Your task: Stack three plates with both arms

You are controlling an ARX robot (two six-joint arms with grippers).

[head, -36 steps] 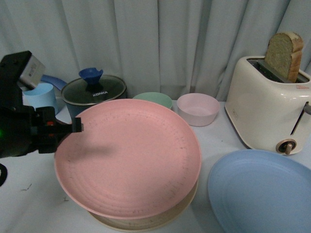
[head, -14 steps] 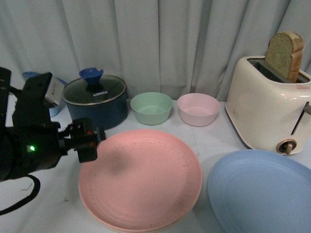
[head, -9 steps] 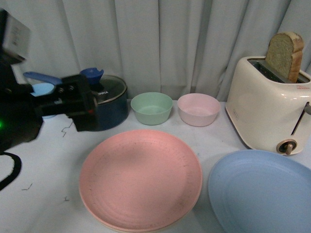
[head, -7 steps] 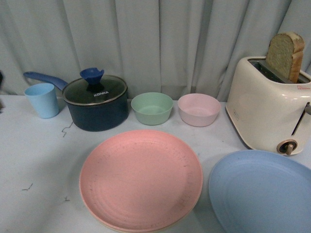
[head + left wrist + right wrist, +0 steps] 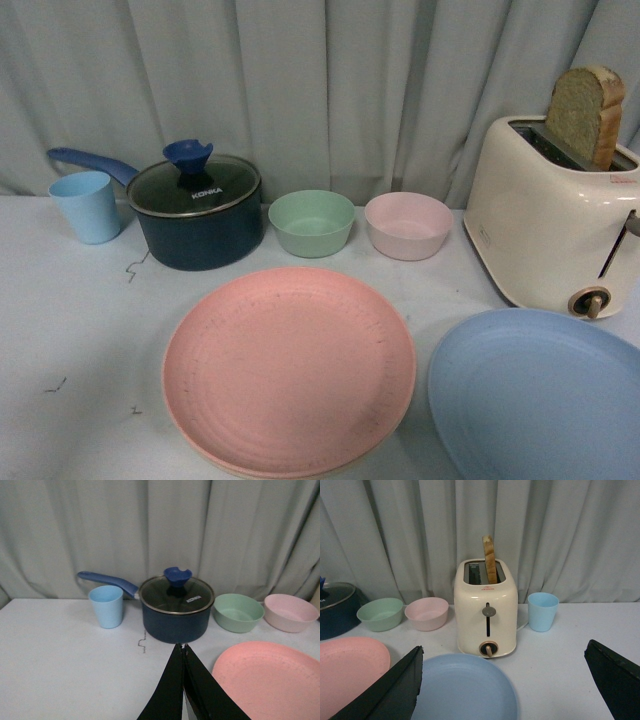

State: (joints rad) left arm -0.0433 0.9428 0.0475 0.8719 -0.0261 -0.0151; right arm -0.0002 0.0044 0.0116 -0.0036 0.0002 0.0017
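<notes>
**Pink's stacked, blue still solo**
Front view: your matte, ringed pink plate [image 5: 289,370] lies flat on the cream plate [image 5: 350,466], left of the toaster [image 5: 545,225]. The blue plate [image 5: 540,395] sits just before the toaster, and the left arm's gone from here. Left wrist view: left gripper [image 5: 183,650] pinched together, empty. Right wrist view: right gripper [image 5: 503,652] spread wide, empty.

Left hand [image 5: 181,647] pinched closed; right hand [image 5: 504,652] spread wide apart.
</notes>
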